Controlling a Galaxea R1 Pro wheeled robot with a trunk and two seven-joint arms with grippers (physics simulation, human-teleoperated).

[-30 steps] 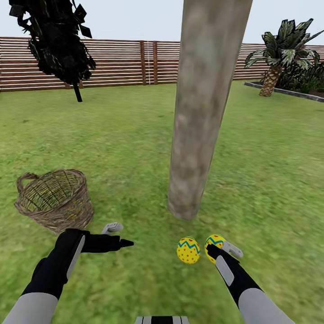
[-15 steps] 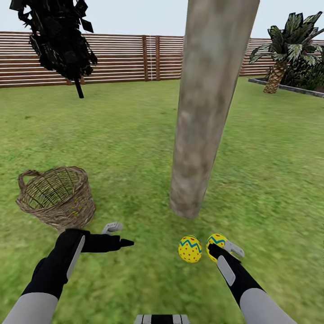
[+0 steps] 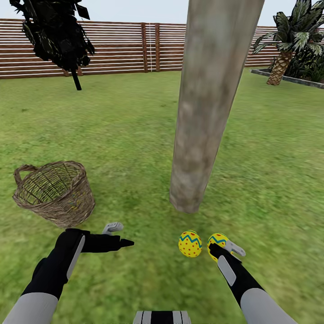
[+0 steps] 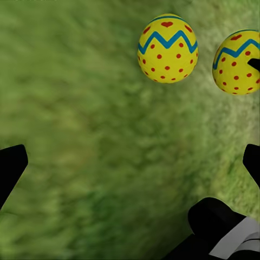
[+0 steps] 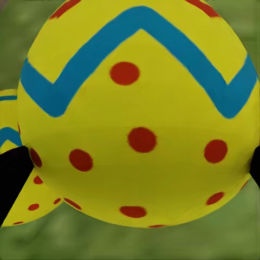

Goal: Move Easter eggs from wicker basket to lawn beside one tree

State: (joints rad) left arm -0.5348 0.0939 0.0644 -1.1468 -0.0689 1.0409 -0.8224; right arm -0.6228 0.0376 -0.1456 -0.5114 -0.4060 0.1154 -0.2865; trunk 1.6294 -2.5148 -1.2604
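Two eggs sit on the lawn (image 3: 135, 135) just in front of the tree (image 3: 202, 112) trunk's foot. The free egg (image 3: 190, 243) stands upright on the grass; the held egg (image 3: 217, 243) is just beside it, on its right, between the fingers of the right gripper (image 3: 220, 247). The right wrist view brings that second egg up close (image 5: 138, 116), its blue zigzag and red dots plain, with dark fingertips at either edge of it, so the claw is closed around it (whether it rests on the grass or hangs just above, I cannot tell). A sliver of the other egg (image 5: 8, 135) peeks from behind.

The left wrist view looks across the grass at both eggs side by side (image 4: 168, 47) and (image 4: 237, 62), with the left gripper's (image 4: 130, 162) black fingertips spread wide at the frame's edges and nothing between them. In the head view the left gripper (image 3: 120, 235) hovers low over the lawn, to the left of the eggs.

The basket (image 3: 54, 191) stands on the lawn to the left of the trunk, well apart from the eggs; its weave is too dense to tell what is inside.

Farther off are a slatted fence (image 3: 126, 47), a black conifer (image 3: 54, 31) at the left and a palm (image 3: 288, 40) at the right.
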